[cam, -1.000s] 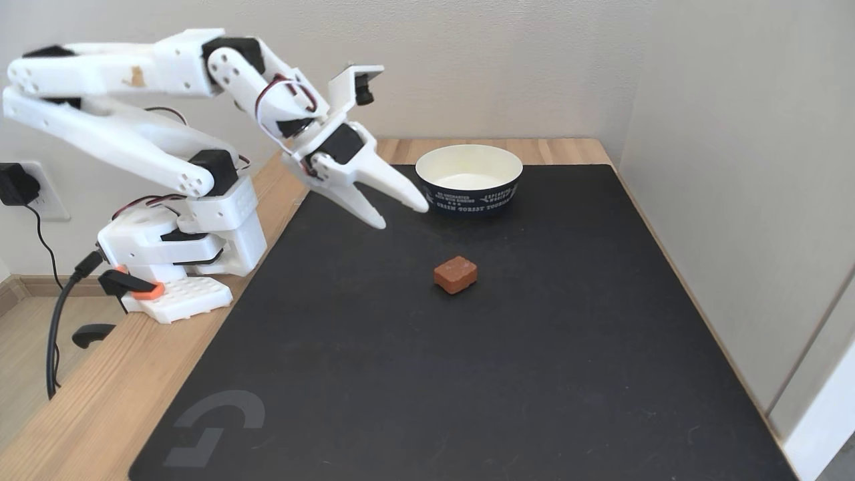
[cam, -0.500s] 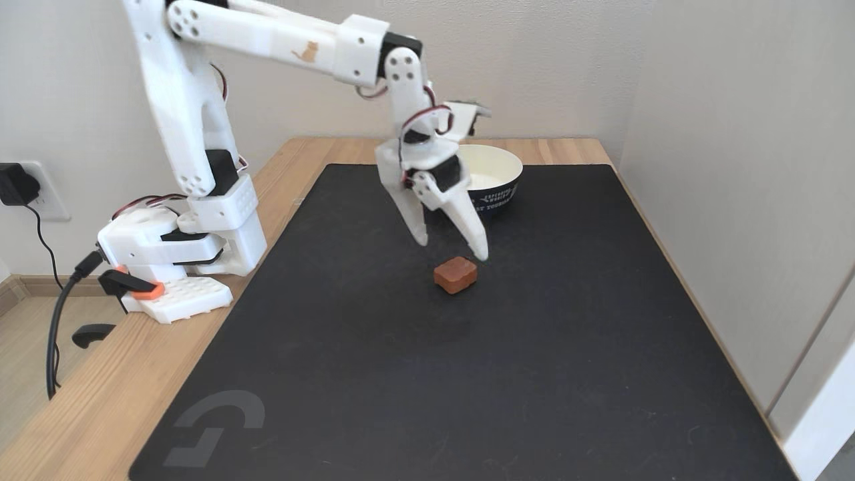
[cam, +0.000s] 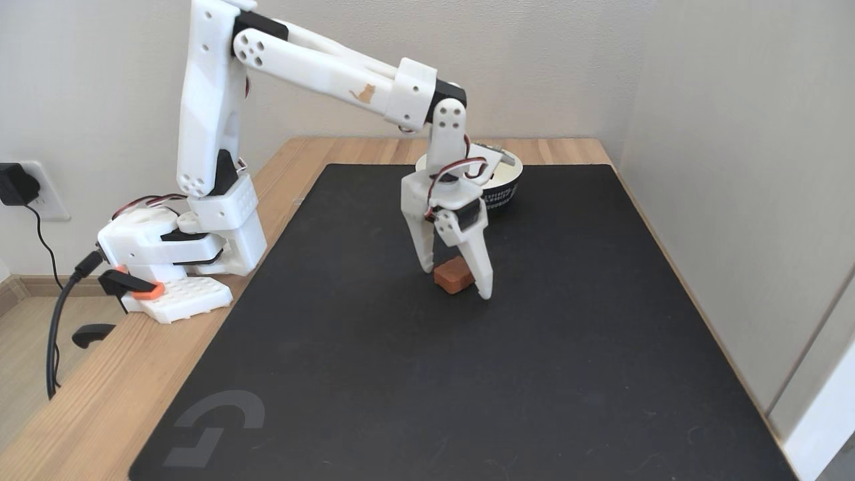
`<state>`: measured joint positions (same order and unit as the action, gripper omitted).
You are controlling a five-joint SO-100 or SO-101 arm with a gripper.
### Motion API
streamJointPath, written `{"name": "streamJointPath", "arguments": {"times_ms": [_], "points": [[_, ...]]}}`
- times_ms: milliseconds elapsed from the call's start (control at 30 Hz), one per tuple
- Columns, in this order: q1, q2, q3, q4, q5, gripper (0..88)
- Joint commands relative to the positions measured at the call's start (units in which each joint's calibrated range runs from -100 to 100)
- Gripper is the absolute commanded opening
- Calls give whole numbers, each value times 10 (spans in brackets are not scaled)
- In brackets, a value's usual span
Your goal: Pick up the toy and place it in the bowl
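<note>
One arm: white, based on the wooden table (cam: 87, 394) left of the mat, reaching out over the mat's middle.
Mat (cam: 467, 374): black, covers most of the table; grey logo at its near left corner.
Toy (cam: 452, 274): reddish-brown block, lies on the mat near its middle, nearer the camera than the bowl.
Gripper (cam: 456, 282): points down at the mat, fingers spread, one on each side of the toy; right finger (cam: 482, 274) overlaps the toy's right edge, left finger tip sits just beside its left top corner. Contact: cannot tell.
Bowl (cam: 507, 184): navy outside with white lettering, stands at the far edge of the mat, behind the gripper; wrist parts hide most of it.
Wall plug (cam: 13, 186): black, far left of the mat, cable hanging down.
</note>
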<state>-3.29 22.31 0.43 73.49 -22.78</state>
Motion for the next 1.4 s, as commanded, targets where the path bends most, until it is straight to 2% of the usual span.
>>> {"name": "streamJointPath", "arguments": {"times_ms": [0,100,133,267,400,667,733,767,900,1033,1067,1233,1367], "points": [[-1,10,-10,-19,-3,330],[-3,10,-10,-24,-3,314],[0,10,-10,-25,-3,237],[2,8,-11,-39,2,27],[1,1,-11,-45,2,24],[-34,-51,-138,-46,22,22],[-66,-98,-159,-53,23,22],[-105,-141,-164,-77,23,22],[-168,-215,-125,-166,20,22],[-266,-289,-16,-286,19,22],[-296,-305,56,-350,19,23],[-342,-320,289,-517,17,23],[-341,-320,378,-564,17,23]]}}
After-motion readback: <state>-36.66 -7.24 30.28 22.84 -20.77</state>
